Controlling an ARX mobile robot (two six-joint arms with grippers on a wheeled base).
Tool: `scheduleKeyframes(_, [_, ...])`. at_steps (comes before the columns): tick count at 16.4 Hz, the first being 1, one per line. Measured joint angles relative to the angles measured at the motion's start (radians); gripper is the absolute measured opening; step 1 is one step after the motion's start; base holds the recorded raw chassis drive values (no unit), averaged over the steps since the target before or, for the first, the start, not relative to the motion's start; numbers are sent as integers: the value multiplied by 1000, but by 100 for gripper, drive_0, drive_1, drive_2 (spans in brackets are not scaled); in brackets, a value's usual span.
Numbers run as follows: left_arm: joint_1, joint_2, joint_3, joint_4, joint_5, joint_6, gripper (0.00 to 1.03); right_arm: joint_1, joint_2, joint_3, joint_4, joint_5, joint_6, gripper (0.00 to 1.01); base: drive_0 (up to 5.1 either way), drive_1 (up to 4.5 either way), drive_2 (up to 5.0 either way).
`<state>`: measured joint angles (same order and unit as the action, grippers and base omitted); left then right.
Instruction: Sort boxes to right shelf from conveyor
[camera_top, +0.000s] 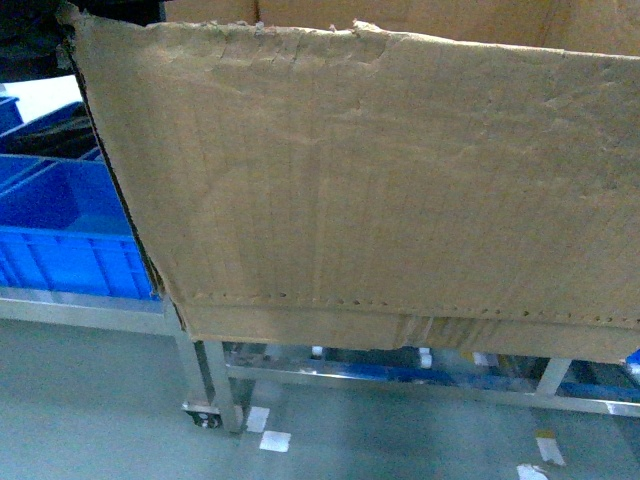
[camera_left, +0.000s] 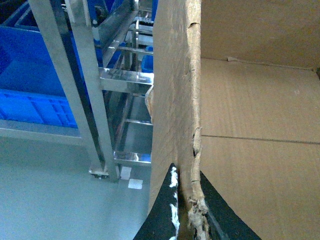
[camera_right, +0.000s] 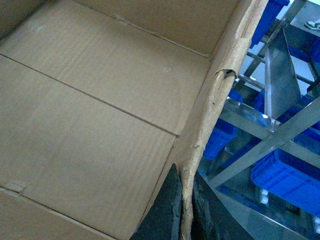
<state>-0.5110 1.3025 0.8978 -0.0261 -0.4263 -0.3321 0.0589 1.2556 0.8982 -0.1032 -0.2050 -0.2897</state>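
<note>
Head view: box (camera_top: 380, 190) carried at shelf (camera_top: 215, 385), left end effector (camera_left: 187, 210) and right end effector (camera_right: 186, 210) each clenched on a wall; next, lower onto a tier.

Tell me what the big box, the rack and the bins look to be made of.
Box: brown corrugated cardboard, matte; fluted lines, ragged torn rim.
Rack: shiny bare metal, likely stainless steel; mirror-like reflections on square tubes.
Bins: blue plastic, smooth and slightly glossy; moulded ribs.
</note>
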Motion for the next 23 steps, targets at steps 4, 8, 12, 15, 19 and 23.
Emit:
scheduleKeyframes(4, [0, 0, 0, 1, 0, 0, 2, 0, 0, 0, 0, 0, 0, 2, 0, 0, 0])
scheduleKeyframes(8, [0, -3, 0, 1, -2, 0, 2, 0, -1, 0, 3, 0, 0, 2, 0, 0, 0])
scheduleKeyframes(12, [0, -3, 0, 2, -1, 0, 2, 0, -1, 0, 4, 0, 0, 2, 1, 103, -102])
scheduleKeyframes(15, [-2, -2, 1, 9, 0, 0, 2, 0, 0, 0, 9, 0, 0, 2, 3, 412, -406])
scheduleKeyframes(19, [1, 0, 1, 0, 0, 0, 2, 0, 5, 0, 4, 0, 0, 2, 3, 412, -406])
scheduleKeyframes(23, [-3, 0, 1, 2, 0, 0, 2, 0, 3, 0, 3, 0, 0, 2, 3, 412, -406])
